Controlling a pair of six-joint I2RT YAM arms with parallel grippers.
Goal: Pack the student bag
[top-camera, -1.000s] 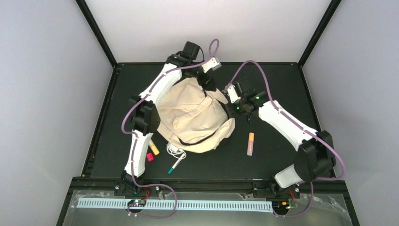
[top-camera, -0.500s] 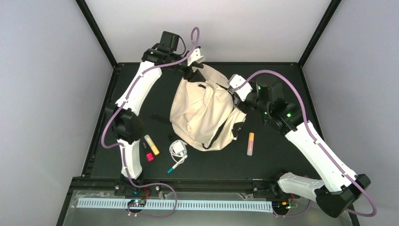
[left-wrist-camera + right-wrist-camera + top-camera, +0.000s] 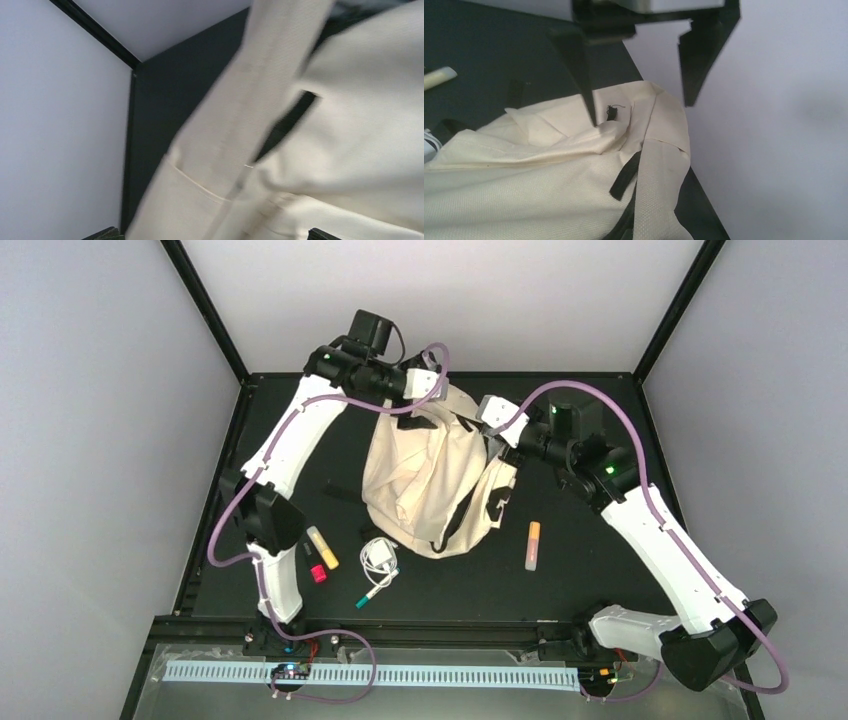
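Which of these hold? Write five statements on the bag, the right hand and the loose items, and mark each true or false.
1. The student bag lies between the two arms. True.
2. The orange marker is inside the bag. False: it lies on the table, right of the bag.
3. The right hand is open. True.
4. The white cable lies beyond the bag's far side. False: it lies by the bag's near edge.
5. The yellow highlighter lies outside the bag. True.
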